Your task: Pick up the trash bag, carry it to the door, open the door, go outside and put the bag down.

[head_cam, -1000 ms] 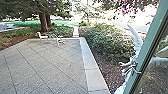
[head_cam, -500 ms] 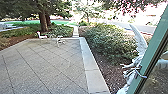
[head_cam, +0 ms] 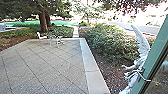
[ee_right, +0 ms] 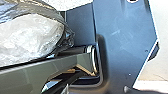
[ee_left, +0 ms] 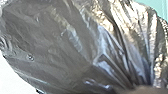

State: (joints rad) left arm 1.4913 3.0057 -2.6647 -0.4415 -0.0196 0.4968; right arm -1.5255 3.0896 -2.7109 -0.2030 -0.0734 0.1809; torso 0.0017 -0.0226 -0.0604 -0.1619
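Found dark, creased trash bag (ee_left: 62,50) close to L wrist cam. Cannot tell state of L gripper. Noted in head view, L to R: pale chair (head_cam: 41,37) at far side of paved yard (head_cam: 42,65), tree trunks (head_cam: 44,22) beyond, pale curb strip (head_cam: 88,58), bushes (head_cam: 107,45), wing-like shape (head_cam: 143,46) (type unclear), green door frame (head_cam: 156,51). Cannot tell state of R gripper.
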